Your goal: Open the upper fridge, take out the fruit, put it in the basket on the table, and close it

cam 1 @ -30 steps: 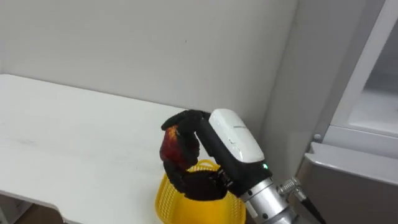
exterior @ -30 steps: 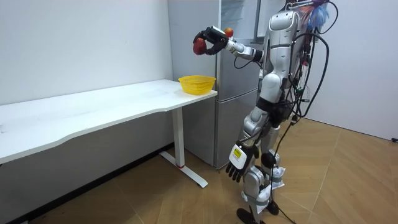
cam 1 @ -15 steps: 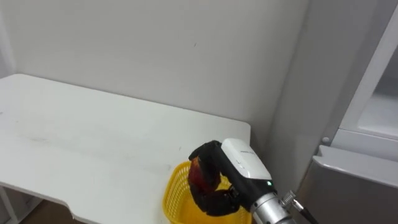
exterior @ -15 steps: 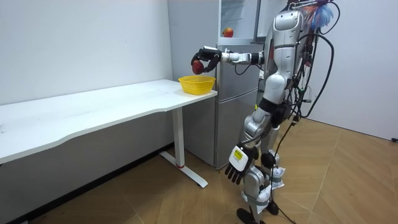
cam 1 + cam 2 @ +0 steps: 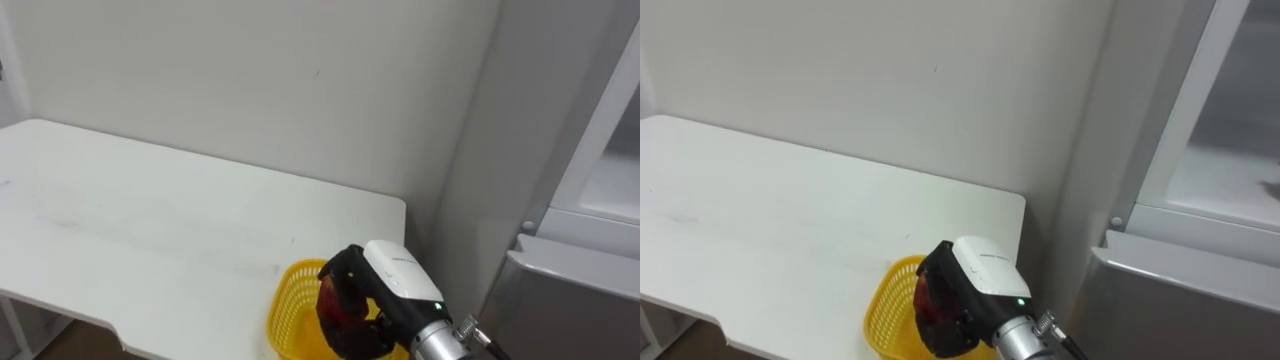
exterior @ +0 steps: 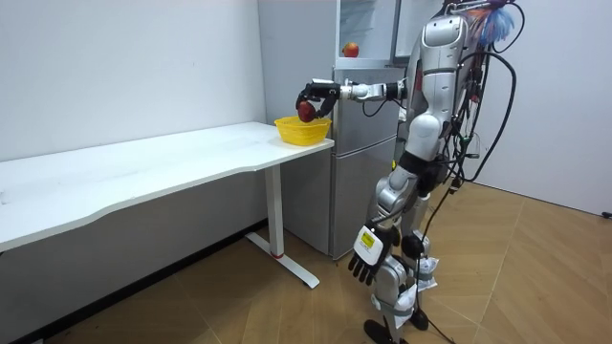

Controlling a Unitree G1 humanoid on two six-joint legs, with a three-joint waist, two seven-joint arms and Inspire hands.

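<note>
Apple (image 5: 336, 306): dark red, round, mostly hidden by black fingers. Right hand (image 5: 392, 285) is curled round it, white back facing up. Yellow basket (image 5: 288, 312) is directly under the hand, with the apple at about rim level; can't tell if it touches the basket. The basket sits at the end corner of the white surface (image 5: 150, 230). The surface edge is just right of the hand, with the grey fridge (image 5: 585, 250) beyond it. The surface runs long to the hand's left, with plain wall ahead. A second red apple (image 6: 351, 49) sits in the upper fridge, above the arm. Left hand (image 6: 366, 254) hangs by the thigh, fingers spread. The robot stands on a wood floor (image 6: 287, 306) by the fridge.
</note>
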